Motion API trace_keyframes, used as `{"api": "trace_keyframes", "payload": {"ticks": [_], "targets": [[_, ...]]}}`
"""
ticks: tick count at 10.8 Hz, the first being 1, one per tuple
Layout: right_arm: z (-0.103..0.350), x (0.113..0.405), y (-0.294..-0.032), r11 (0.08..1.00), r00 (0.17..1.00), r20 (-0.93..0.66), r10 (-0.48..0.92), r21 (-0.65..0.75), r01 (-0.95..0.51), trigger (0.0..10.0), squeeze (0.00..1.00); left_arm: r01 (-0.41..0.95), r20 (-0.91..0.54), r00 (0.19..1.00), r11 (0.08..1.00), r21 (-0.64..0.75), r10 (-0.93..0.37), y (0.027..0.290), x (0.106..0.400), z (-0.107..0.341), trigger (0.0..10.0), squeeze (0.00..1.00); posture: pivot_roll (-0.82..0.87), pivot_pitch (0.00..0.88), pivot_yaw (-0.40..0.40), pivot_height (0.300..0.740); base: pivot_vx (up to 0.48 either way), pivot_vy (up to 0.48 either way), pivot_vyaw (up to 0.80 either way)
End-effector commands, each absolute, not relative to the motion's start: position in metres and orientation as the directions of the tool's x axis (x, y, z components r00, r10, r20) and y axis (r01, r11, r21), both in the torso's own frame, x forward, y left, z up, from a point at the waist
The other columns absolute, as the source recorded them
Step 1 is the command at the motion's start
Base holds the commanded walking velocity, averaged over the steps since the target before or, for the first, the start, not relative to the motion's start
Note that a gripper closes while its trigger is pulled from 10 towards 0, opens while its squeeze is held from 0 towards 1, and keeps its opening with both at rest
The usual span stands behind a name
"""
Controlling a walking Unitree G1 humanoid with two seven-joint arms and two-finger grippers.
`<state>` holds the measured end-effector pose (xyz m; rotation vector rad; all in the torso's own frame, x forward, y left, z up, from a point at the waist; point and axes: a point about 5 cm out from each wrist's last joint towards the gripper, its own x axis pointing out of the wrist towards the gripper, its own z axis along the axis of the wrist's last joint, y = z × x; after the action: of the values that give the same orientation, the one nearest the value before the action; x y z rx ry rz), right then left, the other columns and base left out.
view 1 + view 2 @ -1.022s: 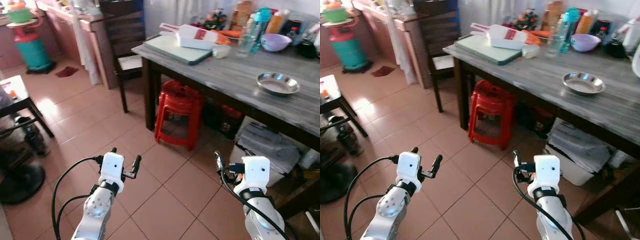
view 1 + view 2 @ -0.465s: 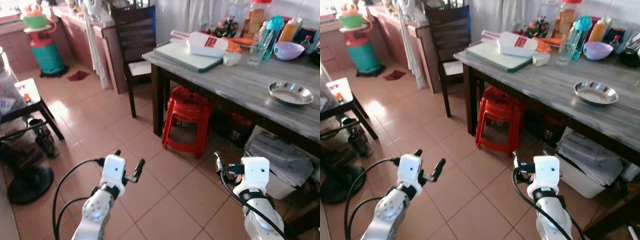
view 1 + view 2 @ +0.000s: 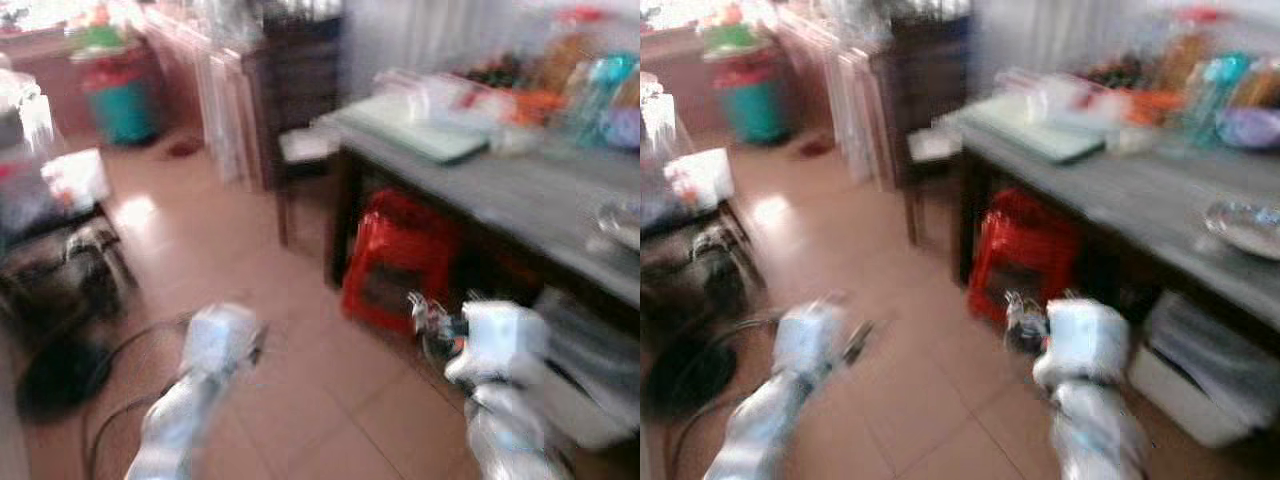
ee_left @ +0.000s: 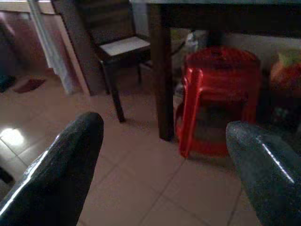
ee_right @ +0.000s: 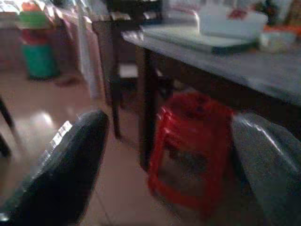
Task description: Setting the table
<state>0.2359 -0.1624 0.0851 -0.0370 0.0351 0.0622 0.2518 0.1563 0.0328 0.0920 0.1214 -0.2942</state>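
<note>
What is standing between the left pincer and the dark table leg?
Bare tiled floor lies between the open left pincer and the table leg; the red stool stands just beside that leg, seen in the left wrist view.

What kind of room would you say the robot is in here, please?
Most likely a home kitchen or dining area: a grey table crowded with bottles and a bowl, a red plastic stool beneath it, and a dark wooden chair on tiled floor.
</note>
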Motion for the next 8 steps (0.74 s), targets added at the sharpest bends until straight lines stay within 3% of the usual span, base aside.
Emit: {"api": "trace_keyframes", "payload": {"ticks": [1,5,8], "targets": [[0.0823,0.2331,-0.1796,0.998,0.998,-0.057,0.005,-0.062,-0.009,10.0,0.00,0.350,-0.076,0.936,0.935,0.065,-0.345,0.1360,0.2599,0.0444,10.0,0.00,0.00,0.000,0.051,0.740,0.409,0.000,-0.50],[0.0815,0.2342,-0.1788,0.998,0.998,-0.056,0.007,-0.057,-0.010,10.0,0.00,0.351,-0.078,0.935,0.934,0.063,-0.346,0.1353,0.2612,0.0453,10.0,0.00,-0.01,0.000,0.054,0.740,0.350,0.000,-0.57],[0.0814,0.2352,-0.1791,0.998,0.999,-0.054,0.006,-0.056,-0.009,10.0,0.00,0.224,-0.131,0.969,0.969,0.100,-0.210,0.1398,0.2660,0.0390,10.0,0.00,0.00,0.000,0.054,0.740,0.000,0.000,0.00]]}}
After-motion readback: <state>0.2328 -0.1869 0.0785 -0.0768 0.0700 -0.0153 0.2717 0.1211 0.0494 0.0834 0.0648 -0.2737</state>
